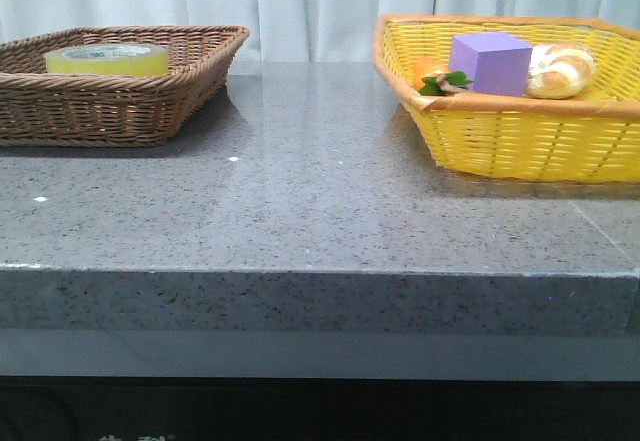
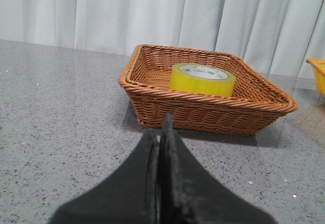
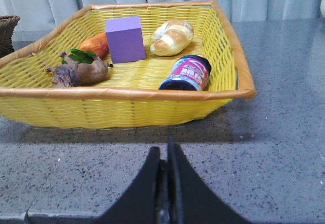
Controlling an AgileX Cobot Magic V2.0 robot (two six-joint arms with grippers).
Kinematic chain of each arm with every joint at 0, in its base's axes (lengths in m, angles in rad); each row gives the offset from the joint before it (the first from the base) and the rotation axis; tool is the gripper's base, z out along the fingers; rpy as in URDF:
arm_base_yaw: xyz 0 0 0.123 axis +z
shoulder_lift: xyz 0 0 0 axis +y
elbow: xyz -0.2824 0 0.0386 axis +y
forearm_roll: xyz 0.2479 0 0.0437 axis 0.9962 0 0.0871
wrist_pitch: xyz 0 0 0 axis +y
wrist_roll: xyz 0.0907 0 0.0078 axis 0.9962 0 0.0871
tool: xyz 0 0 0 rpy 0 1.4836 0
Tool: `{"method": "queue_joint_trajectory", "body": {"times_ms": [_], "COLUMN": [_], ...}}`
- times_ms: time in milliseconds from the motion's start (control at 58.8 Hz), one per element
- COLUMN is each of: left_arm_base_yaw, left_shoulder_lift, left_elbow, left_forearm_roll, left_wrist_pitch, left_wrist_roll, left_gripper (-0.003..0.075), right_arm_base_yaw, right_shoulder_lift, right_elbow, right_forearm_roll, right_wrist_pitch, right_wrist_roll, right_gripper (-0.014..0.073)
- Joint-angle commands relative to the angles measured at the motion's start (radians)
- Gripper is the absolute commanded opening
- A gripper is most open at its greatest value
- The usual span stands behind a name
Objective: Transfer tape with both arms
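The left end effector had its black fingers pressed together, holding nothing, poised above the grey speckled worktop. Straight ahead of its fingertips stood a brown wicker basket, and the tape lay flat inside it, beyond the near wall and well apart from the fingers, with green print showing on its inner core. The right end effector was likewise closed and empty, its fingers together over the worktop. Just ahead of it sat a yellow woven basket holding a purple cube, a bread roll, an orange item, a brownish lumpy item with green leaves and a dark jar lying on its side nearest the fingertips. Neither end effector touched its basket.
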Motion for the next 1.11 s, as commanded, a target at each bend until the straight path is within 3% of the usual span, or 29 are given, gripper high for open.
{"method": "queue_joint_trajectory", "body": {"times_ms": [0, 1088], "left_arm_base_yaw": [0.0, 0.0], "left_shoulder_lift": [-0.018, -0.018], "left_elbow": [0.038, 0.038], "left_forearm_roll": [0.0, 0.0], "left_wrist_pitch": [-0.082, -0.082], "left_wrist_roll": [-0.006, -0.006], "left_gripper": [-0.002, -0.002], "right_arm_base_yaw": [-0.007, -0.027], "right_shoulder_lift": [-0.027, -0.027], "right_elbow": [-0.027, -0.027], "right_forearm_roll": [-0.005, 0.006], "right_wrist_pitch": [-0.126, -0.16], "right_wrist_roll": [-0.014, -0.046], "right_gripper": [-0.0069, -0.0069]}}
